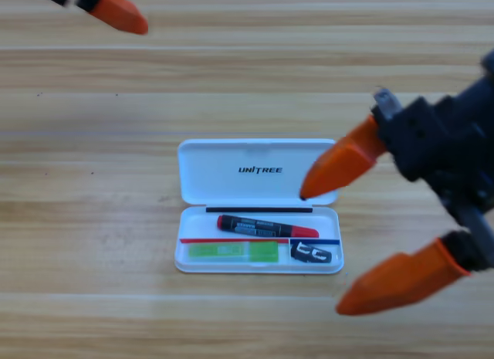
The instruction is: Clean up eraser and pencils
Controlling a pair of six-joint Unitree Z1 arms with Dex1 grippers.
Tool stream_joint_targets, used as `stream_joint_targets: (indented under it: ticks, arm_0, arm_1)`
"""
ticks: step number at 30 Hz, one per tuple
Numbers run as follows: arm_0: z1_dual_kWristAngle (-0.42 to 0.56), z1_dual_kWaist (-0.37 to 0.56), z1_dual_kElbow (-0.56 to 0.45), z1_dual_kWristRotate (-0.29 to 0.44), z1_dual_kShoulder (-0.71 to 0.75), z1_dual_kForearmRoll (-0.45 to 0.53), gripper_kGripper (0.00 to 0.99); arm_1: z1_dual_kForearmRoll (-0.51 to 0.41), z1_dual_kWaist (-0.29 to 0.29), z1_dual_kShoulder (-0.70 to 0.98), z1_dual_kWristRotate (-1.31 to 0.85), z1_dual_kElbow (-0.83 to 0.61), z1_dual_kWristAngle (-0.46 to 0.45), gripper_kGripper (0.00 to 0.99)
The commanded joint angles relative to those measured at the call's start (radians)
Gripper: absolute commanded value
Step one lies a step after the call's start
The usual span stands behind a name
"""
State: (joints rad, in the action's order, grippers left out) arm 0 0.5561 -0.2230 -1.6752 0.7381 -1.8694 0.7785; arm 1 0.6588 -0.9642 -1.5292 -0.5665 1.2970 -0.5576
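Note:
The white case lies open in the middle of the table, lid folded back. In its tray lies the pencil, a thick black stick with red ends. Below it sit a flat green piece and, at the tray's right end, a small black block that looks like the eraser. My right gripper hangs above the case's right end, open wide and holding nothing. One orange jaw crosses the lid's right corner, the other sits off the case's lower right. My left gripper is moving at the top left corner, partly cut off.
The wooden table stretches around the case on all sides. The right arm's black body fills the right edge of the view.

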Motion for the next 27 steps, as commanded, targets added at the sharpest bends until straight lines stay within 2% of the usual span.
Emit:
stream_joint_targets:
  ticks: [1, 2, 6, 11, 13, 18, 22, 27]
  arm_0:
    - [0.082, 0.014, -0.026, 0.003, -0.217, -0.031, 0.833]
    - [0.082, 0.01, -0.029, 0.004, -0.241, -0.036, 0.818]
    - [0.131, -0.004, -0.029, 0.049, -0.333, -0.059, 0.6]
    - [0.182, -0.032, -0.035, 0.107, -0.429, -0.077, 0.219]
    - [0.186, -0.039, -0.041, 0.113, -0.453, -0.077, 0.0]
    - [0.18, -0.045, -0.04, 0.115, -0.47, -0.076, 0.0]
    - [0.165, -0.058, -0.074, 0.103, -0.487, -0.031, 0.0]
    - [0.206, -0.072, -0.08, 0.104, -0.498, -0.004, 0.0]
  arm_1:
    - [-0.03, 0.031, 0.07, 0.014, -0.042, -0.019, 0.917]
    - [-0.03, 0.031, 0.077, 0.014, -0.042, -0.019, 0.917]
    - [-0.031, 0.031, 0.089, 0.014, -0.041, -0.016, 0.917]
    - [-0.031, 0.031, 0.089, 0.016, -0.038, -0.018, 0.917]
    - [-0.031, 0.031, 0.089, 0.016, -0.042, -0.018, 0.917]
    - [-0.034, 0.031, 0.084, 0.014, -0.051, -0.018, 0.917]
    - [-0.034, 0.031, 0.08, 0.014, -0.051, -0.019, 0.917]
    - [-0.034, 0.031, 0.081, 0.017, -0.047, -0.019, 0.917]
